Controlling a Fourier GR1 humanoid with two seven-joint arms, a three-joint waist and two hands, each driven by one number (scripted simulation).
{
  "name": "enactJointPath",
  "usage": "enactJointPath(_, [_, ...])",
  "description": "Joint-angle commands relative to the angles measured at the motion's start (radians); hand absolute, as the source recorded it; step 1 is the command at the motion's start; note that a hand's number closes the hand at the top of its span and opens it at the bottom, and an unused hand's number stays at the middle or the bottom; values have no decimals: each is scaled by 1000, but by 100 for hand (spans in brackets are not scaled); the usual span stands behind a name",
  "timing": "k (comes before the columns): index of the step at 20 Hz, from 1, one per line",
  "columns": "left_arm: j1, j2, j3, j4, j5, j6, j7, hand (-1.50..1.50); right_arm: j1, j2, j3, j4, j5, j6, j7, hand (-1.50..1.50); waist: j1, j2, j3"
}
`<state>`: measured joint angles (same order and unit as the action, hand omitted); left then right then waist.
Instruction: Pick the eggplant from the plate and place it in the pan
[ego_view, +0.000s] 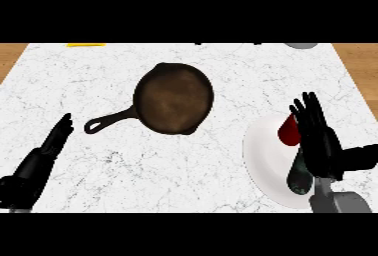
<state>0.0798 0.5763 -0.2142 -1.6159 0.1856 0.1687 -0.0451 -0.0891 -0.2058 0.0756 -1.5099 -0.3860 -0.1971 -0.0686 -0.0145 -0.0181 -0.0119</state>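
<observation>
**Right hand above the plate, pan open at centre**

A white marble counter (184, 170) fills the head view, with wood showing past its left and right edges at the top corners. Wide bare marble lies along the front and down the left side.

A dark round pan (174, 98) sits a little left of centre, nothing inside it, its handle pointing down and left. Open counter surrounds it on every side, and it lies well apart from the plate.

A white plate (263, 155) sits at the right, near the front edge. On it lies the eggplant (298, 176), dark green and grey toward the near end, with a separate red thing past its far end, partly hidden by the hand above it.

The right hand (319, 135) hangs over the plate's right half, fingers straight and pointing away, not curled round the eggplant. Whether it touches the eggplant cannot be told.

The left hand (50, 145) rests at the lower left, fingers straight, over bare marble and well apart from the pan handle.

A yellow strip (86, 45) and a grey round thing (303, 45) show at the far edge. No writing can be read.
</observation>
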Motion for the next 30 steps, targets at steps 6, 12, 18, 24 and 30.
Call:
enactJointPath(6, [-115, 21, 136, 203, -25, 116, 224, 0, -208, -216, -76, 100, -5, 84, 246, -150, 19, 27, 12])
enactJointPath(12, [-51, -23, 132, 212, 12, 123, 220, 0, 7, -181, -220, 94, 232, -402, 151, 150, -37, 15, 10])
enactJointPath(18, [-166, -15, 153, 309, -20, 60, 242, 0, 193, -248, -46, -261, 418, -388, 322, -150, -1, 16, 10])
enactJointPath(24, [-179, -78, 106, 323, -67, 107, 237, 0, 103, -532, -54, -319, 465, -190, 711, -150, 8, 19, 7])
enactJointPath(30, [-220, -65, 108, 316, -59, 74, 258, 0, -2, -716, 60, -270, 425, 123, 973, -150, 43, 26, 6])
